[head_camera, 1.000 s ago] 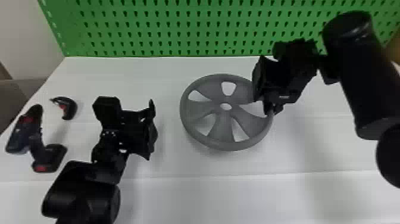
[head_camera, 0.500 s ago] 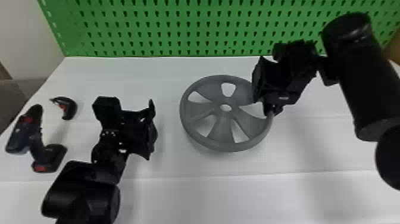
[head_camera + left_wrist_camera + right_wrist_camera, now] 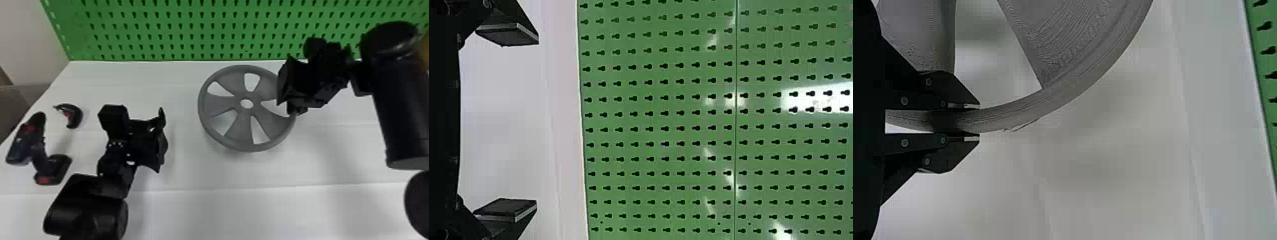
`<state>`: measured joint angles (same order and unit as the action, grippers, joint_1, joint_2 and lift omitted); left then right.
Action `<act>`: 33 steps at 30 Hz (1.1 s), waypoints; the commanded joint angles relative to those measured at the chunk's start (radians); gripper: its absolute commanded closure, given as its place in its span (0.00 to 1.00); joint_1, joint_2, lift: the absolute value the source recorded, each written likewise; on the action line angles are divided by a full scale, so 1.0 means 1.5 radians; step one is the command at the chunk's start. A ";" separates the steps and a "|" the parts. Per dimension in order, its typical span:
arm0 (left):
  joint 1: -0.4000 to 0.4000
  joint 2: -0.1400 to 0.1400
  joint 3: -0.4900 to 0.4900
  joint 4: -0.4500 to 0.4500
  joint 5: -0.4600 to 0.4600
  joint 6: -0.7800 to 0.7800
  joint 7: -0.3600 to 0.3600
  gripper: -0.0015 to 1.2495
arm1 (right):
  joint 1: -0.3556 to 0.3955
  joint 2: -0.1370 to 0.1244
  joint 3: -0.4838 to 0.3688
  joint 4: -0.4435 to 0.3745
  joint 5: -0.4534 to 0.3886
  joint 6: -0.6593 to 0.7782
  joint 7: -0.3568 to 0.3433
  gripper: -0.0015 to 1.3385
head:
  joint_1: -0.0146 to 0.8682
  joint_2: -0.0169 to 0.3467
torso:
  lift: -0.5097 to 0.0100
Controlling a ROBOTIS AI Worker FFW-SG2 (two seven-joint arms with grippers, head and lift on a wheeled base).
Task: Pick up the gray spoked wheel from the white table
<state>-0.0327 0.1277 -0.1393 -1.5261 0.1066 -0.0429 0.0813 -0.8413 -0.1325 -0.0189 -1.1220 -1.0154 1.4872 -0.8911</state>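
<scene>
Black and red, a power drill (image 3: 25,143) lies by the left edge of the tabletop (image 3: 223,210), with a small curved tool (image 3: 76,115) just beside it, nearer the back. Both sit well apart from the wheel, so they look unlikely to be caught.

Next comes the left claw (image 3: 534,122), over the left part of the tabletop, its fingers apart and empty. If the wheel swung that way, this claw would be the first thing it might knock.

The gray spoked wheel (image 3: 217,107) is face up near the back edge; whether it touches the surface I cannot tell. The right claw (image 3: 978,121) is clamped across its rim on the right-hand side. That off-centre hold is the main worry: the far side could sag and twist the rim between the fingers. Raised too close to the green pegboard (image 3: 191,32), the wheel might scrape it.
</scene>
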 commanded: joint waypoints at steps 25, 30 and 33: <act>0.007 0.001 0.010 -0.001 0.008 -0.014 0.000 0.10 | 0.201 -0.006 0.040 -0.205 0.414 -0.422 0.506 0.87 | 0.89 0.14 | 0.77; 0.010 0.000 0.011 -0.002 0.009 -0.015 0.000 0.10 | 0.247 0.003 0.047 -0.219 0.474 -0.552 0.534 0.87 | 0.89 0.14 | 0.77; 0.012 0.001 0.012 -0.003 0.010 -0.016 0.000 0.10 | 0.270 0.018 0.039 -0.220 0.509 -0.626 0.535 0.87 | 0.89 0.14 | 0.77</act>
<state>-0.0190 0.1277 -0.1229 -1.5296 0.1187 -0.0656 0.0813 -0.4868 -0.1292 0.0495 -1.4451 -0.3232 0.7000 -0.0904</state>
